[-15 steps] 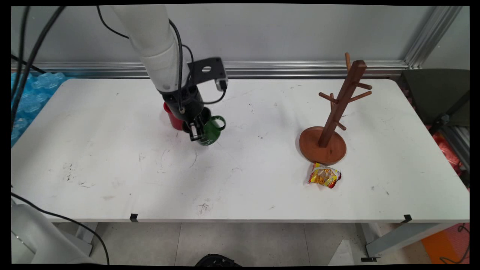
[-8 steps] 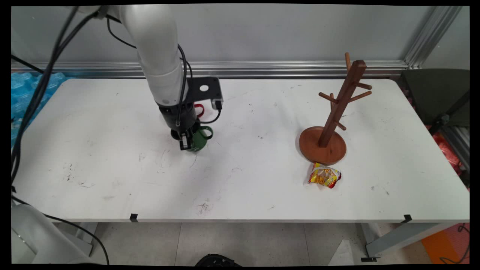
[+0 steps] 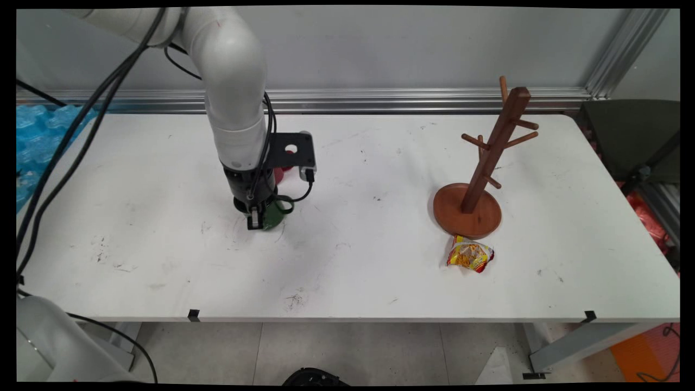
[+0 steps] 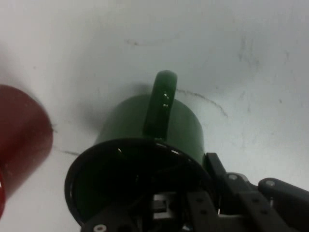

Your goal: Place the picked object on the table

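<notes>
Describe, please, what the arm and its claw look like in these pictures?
The arm is made of smooth white rounded links, ending in a black cylindrical wrist. A flat black bracket with a round hole sticks out beside the wrist. Black cables hang along it. The claw is black, with pinned linkage bars and silver screws.

arm: glossy white tubular links with a rounded elbow joint
wrist: black cylindrical section below the last white link
bracket: flat black plate with a round hole, at 3 o'clock of the wrist
cables: black, draped along the white links, one looped under the bracket
gripper (image 3: pixel 259 219): black linkage with small silver screws
</notes>
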`<move>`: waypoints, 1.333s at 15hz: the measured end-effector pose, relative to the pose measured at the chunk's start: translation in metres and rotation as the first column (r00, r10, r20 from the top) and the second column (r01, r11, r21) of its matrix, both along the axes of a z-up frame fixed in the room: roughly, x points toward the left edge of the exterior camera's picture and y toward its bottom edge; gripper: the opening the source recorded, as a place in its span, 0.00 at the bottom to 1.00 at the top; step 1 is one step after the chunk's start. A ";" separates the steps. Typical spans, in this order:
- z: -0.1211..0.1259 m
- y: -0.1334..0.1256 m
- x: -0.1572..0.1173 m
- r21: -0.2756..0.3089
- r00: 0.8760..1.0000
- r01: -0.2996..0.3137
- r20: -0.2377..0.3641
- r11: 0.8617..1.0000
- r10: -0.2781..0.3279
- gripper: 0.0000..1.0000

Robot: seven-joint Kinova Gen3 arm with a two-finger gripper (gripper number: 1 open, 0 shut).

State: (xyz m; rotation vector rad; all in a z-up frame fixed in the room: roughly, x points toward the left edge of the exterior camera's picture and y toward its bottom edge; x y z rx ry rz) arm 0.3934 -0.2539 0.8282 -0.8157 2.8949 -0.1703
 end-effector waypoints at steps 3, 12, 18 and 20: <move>-0.004 0.003 -0.001 0.012 1.000 0.004 0.021 1.000 -0.004 0.00; -0.017 0.008 -0.003 0.044 0.997 0.017 0.072 0.999 -0.020 0.00; -0.024 0.008 -0.006 0.054 0.996 0.028 0.080 0.998 -0.032 1.00; -0.025 0.008 -0.006 0.052 0.996 0.033 0.076 0.998 -0.037 1.00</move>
